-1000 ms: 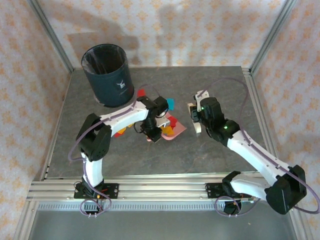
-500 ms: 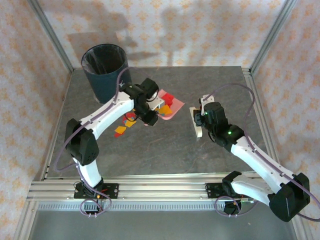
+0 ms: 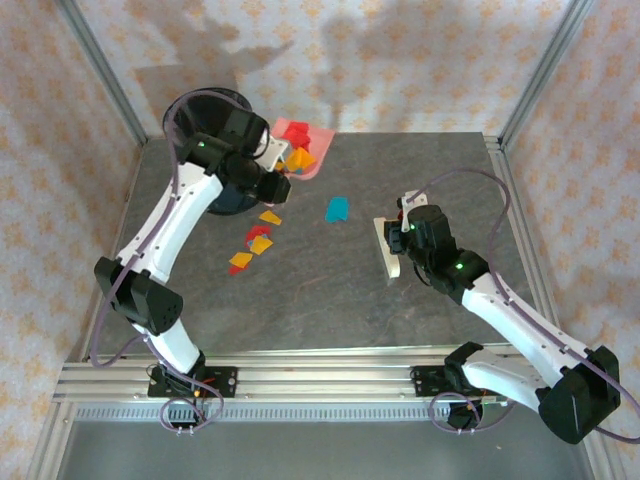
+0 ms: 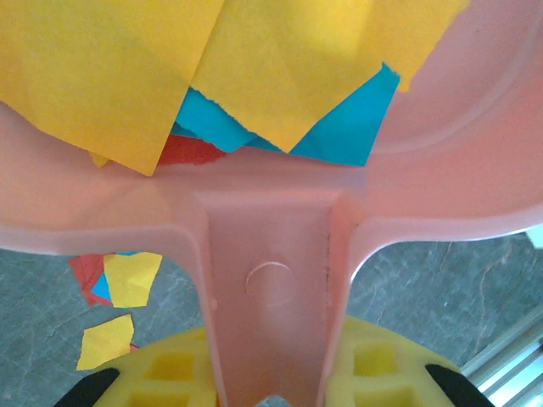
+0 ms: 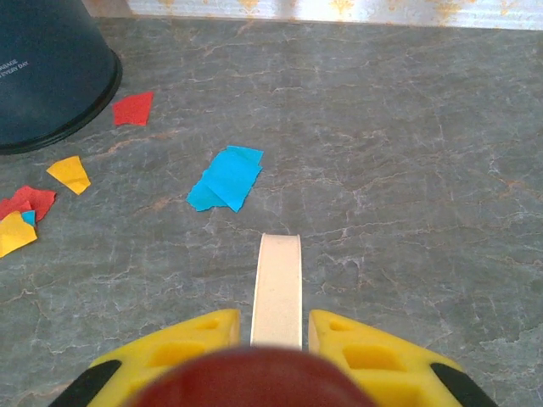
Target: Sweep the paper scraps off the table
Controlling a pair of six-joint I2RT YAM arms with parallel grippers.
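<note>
My left gripper (image 3: 272, 182) is shut on the handle of a pink dustpan (image 3: 300, 150), held raised beside the dark bin (image 3: 200, 110). In the left wrist view the handle (image 4: 271, 288) sits between my yellow fingers (image 4: 170, 369), and yellow-orange (image 4: 127, 68), cyan (image 4: 339, 127) and red paper scraps lie in the pan. More paper scraps lie on the table (image 3: 330, 290): a cyan one (image 3: 337, 208) (image 5: 225, 178), yellow ones (image 3: 262, 243) and a red one (image 5: 133, 108). My right gripper (image 3: 398, 240) (image 5: 278, 335) is shut on a cream sweeping tool (image 5: 278, 284) held above the table.
The bin (image 5: 42, 68) stands at the table's back left corner. Silver rails (image 3: 510, 220) edge the table, with patterned walls behind. My right arm stretches across the right half of the table.
My left arm has lifted the loaded dustpan from mid-table up and back-left to the bin. Several scraps now show on the table where it was. The right gripper has barely moved.
</note>
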